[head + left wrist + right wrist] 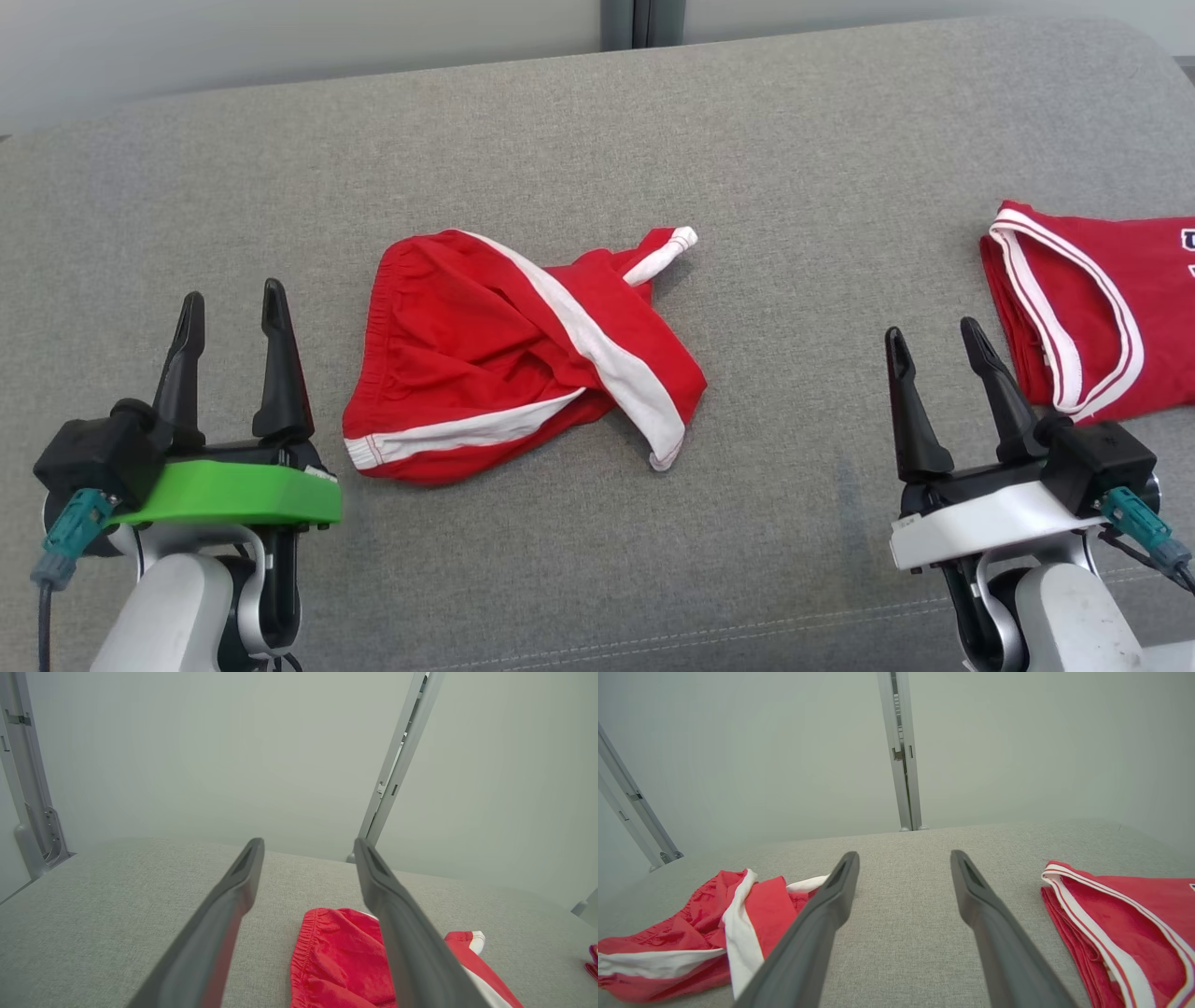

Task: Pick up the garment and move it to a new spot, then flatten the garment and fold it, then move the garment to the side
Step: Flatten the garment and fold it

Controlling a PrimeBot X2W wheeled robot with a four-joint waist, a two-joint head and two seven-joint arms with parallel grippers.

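While red shorts lay crumpled on the surface, the left tool stood wide, empty. So did the right tool.

The left forearm, pale and rounded, rises from the lower left of the head view and ends in a green wrist mount with a black camera block on its outer side. The left jaws stand wide apart, their 2 dark fingers pointing up and away from the robot. The right forearm mirrors it at the lower right with a white wrist mount, and the right jaws are equally spread, the 2 fingers leaning slightly leftward. Both wrist views show the fingers parted.
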